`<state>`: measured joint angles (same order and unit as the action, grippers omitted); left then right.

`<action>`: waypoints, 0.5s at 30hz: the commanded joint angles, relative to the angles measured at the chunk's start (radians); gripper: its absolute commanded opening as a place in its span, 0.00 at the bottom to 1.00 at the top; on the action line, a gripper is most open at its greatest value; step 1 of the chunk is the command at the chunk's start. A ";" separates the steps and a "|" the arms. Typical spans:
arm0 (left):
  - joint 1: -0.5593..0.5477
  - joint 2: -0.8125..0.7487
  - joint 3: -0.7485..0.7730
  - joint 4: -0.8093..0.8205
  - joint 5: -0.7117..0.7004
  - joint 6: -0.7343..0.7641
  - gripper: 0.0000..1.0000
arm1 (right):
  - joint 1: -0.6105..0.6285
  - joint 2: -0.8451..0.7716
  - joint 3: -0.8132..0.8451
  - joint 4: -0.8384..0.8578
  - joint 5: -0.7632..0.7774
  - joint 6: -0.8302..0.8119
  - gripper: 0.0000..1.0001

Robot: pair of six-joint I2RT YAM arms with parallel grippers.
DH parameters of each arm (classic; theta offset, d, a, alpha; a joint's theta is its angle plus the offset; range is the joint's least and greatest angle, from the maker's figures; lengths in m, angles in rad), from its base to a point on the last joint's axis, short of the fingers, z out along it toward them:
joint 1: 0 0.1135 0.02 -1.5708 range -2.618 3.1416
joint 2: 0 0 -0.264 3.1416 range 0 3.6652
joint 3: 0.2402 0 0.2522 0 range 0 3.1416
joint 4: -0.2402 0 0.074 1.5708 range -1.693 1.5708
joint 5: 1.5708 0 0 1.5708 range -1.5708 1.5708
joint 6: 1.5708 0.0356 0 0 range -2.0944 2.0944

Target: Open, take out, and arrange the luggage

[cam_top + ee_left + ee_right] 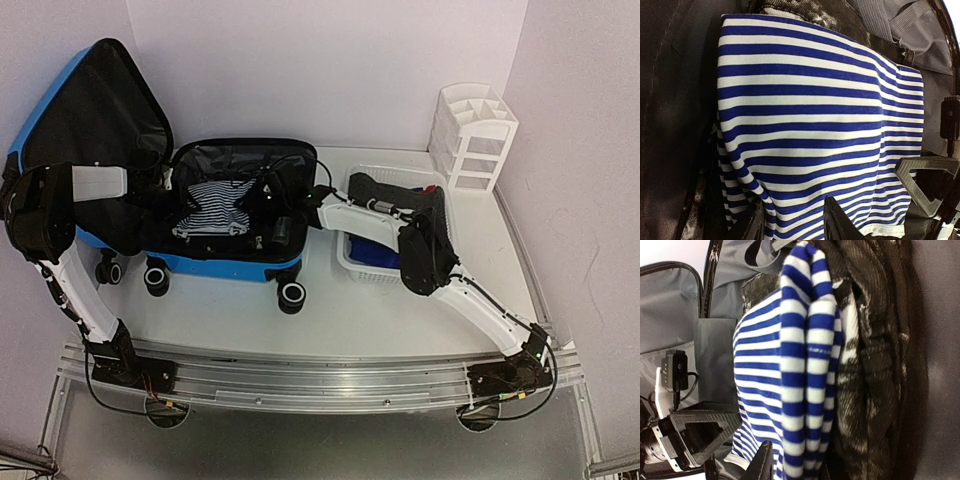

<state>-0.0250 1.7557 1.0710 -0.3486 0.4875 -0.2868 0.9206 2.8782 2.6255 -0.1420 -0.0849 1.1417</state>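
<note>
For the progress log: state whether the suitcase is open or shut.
Open. Lid of the luggage stands swung up at left; striped garment lies exposed inside.

The left arm and right arm reach inward; left jaws part-closed; right jaws unclear.

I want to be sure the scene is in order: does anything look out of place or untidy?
Only the striped shirt in the open luggage: it is bunched into a raised fold, not flat, pinched by the left gripper and the right gripper. Nothing looks spilled or damaged.
</note>
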 commanded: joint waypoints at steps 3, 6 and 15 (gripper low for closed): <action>-0.001 0.038 0.032 -0.027 0.043 0.017 0.40 | -0.003 0.070 0.000 0.015 0.007 0.052 0.26; -0.001 0.047 0.041 -0.032 0.050 0.017 0.40 | -0.003 0.081 0.019 0.014 -0.002 0.052 0.24; -0.001 0.070 0.097 -0.053 0.074 0.027 0.39 | 0.003 0.057 0.005 0.058 -0.043 0.070 0.00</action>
<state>-0.0242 1.7908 1.1105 -0.3719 0.5089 -0.2775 0.9195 2.9303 2.6563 -0.0825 -0.1091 1.2053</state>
